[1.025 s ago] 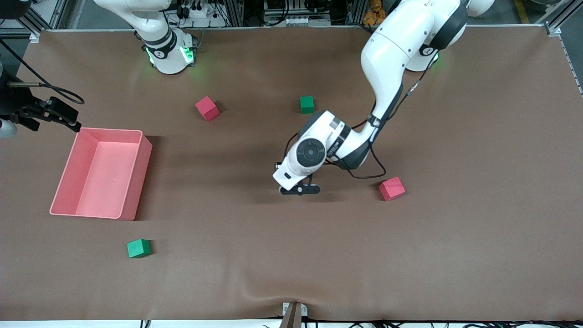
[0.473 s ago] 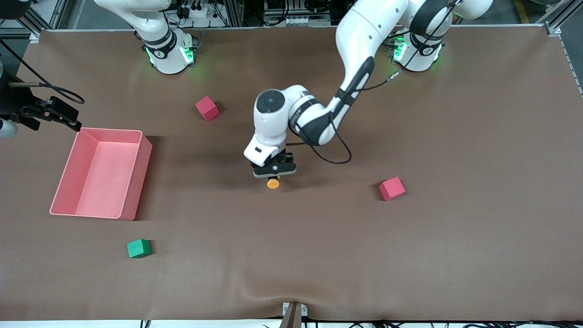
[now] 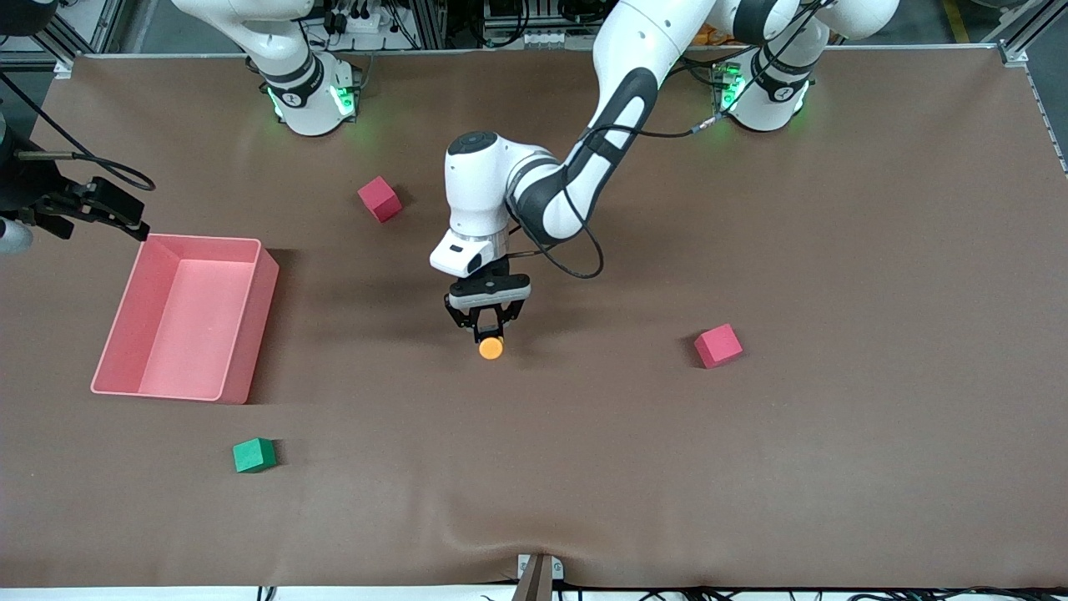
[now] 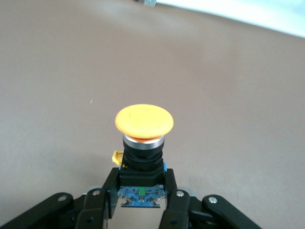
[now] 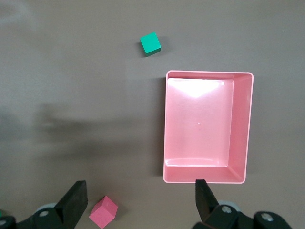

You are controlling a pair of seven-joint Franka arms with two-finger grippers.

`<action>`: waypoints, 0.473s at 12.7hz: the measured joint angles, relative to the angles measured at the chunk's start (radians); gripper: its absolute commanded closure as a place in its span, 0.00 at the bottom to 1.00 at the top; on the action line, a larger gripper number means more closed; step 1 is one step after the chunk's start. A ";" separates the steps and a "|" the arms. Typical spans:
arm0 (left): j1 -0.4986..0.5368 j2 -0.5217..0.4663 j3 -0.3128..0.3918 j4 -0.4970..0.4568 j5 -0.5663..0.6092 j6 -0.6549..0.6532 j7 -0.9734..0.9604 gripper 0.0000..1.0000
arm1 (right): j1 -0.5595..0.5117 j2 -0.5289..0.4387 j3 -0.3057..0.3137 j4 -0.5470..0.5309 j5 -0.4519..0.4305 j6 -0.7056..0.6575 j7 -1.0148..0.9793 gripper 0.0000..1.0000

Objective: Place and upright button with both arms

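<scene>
Left wrist view shows the button (image 4: 144, 143) pinched at its black body between the two fingers of the left pincer (image 4: 141, 202), its orange cap pointing away from the pincer and its bluish end sitting back between the fingers. Seen from the front, the button (image 3: 491, 348) is at the middle of the worktop (image 3: 834, 459), the left pincer (image 3: 488, 321) closed on it from the 12 o'clock side; the cap hangs well clear of the worktop. The button looks to lie on its side in the grip rather than cap-up, so by my reading the carry to the middle is done while setting it down and standing it upright are left. From the button, a red cube (image 3: 717, 345) lies at 3 o'clock toward the left arm's end, another red cube (image 3: 380, 199) at about 10 o'clock, a pink bin (image 3: 250, 334) at 9 o'clock, and a green cube (image 3: 254, 455) at about 8 o'clock. The right pincer (image 5: 138, 210) waits with its fingers spread wide and nothing between them, above the bin's end of the worktop, looking down on the bin (image 5: 248, 129); it has not joined the work yet.
</scene>
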 measured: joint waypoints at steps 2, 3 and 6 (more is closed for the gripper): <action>0.000 0.025 0.001 -0.009 0.152 0.011 -0.089 1.00 | 0.000 0.000 0.000 0.000 0.000 0.000 0.000 0.00; -0.002 0.045 0.001 -0.011 0.233 0.013 -0.152 1.00 | 0.000 0.000 0.000 0.000 0.000 0.000 0.000 0.00; -0.003 0.102 0.007 -0.013 0.439 0.018 -0.338 1.00 | 0.000 0.000 0.000 0.000 0.000 0.000 0.000 0.00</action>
